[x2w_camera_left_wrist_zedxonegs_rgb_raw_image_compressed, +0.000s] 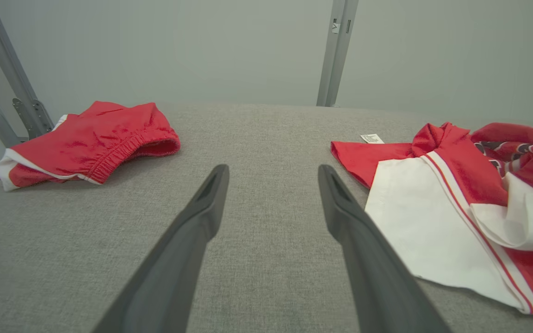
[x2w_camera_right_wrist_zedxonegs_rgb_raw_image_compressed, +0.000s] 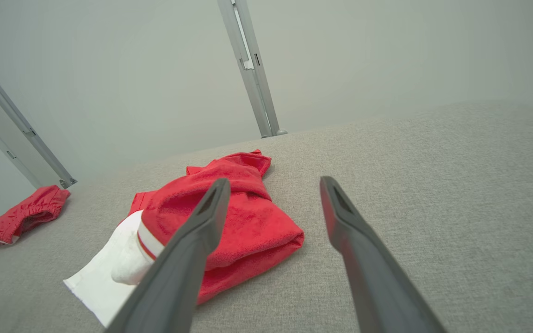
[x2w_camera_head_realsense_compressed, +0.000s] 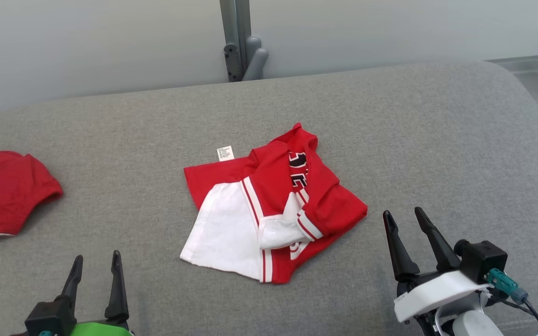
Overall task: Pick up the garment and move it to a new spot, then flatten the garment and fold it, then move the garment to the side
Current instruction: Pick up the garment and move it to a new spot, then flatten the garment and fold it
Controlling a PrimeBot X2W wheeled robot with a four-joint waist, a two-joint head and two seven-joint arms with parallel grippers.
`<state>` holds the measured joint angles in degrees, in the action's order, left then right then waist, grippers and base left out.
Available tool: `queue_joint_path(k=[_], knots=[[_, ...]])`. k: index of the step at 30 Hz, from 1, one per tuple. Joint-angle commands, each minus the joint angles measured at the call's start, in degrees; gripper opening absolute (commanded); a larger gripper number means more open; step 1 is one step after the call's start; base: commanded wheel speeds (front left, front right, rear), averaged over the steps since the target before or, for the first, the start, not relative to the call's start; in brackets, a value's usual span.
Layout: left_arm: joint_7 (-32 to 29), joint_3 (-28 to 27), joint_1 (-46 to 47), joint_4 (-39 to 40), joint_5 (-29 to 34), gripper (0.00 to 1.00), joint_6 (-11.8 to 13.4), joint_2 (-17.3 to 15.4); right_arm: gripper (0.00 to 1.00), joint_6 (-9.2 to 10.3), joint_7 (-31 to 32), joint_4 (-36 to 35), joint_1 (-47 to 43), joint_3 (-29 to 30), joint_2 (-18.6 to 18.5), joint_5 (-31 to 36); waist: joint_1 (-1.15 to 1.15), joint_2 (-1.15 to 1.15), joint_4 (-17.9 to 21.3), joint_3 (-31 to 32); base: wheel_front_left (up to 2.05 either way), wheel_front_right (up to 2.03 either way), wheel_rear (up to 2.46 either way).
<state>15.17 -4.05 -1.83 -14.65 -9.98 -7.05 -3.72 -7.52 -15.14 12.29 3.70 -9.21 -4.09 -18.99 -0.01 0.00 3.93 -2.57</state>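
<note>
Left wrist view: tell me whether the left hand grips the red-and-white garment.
No, the left hand stands open over the grey surface, with the garment lying beside it.

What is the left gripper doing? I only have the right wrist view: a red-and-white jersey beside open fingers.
Observer: The left gripper is open and empty, to the left of the jersey, with bare grey fabric surface between them.
Operator: Anything on the jersey I'm missing?
Observer: A white care label pokes out at its far edge.
Operator: Any print?
Observer: Black-and-white lettering shows inside a fold near the top.
</note>
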Motion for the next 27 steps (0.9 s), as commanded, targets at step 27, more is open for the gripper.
queue_joint_path(k=[27], knots=[[0.0,9.2,-0.2,3.7,-2.4,1.00,-0.4,0.7,1.00,0.06,0.0,7.5,6.5,-10.4,-1.2,4.3,0.01,0.00,-11.5,-3.3,0.00,0.00,0.00]])
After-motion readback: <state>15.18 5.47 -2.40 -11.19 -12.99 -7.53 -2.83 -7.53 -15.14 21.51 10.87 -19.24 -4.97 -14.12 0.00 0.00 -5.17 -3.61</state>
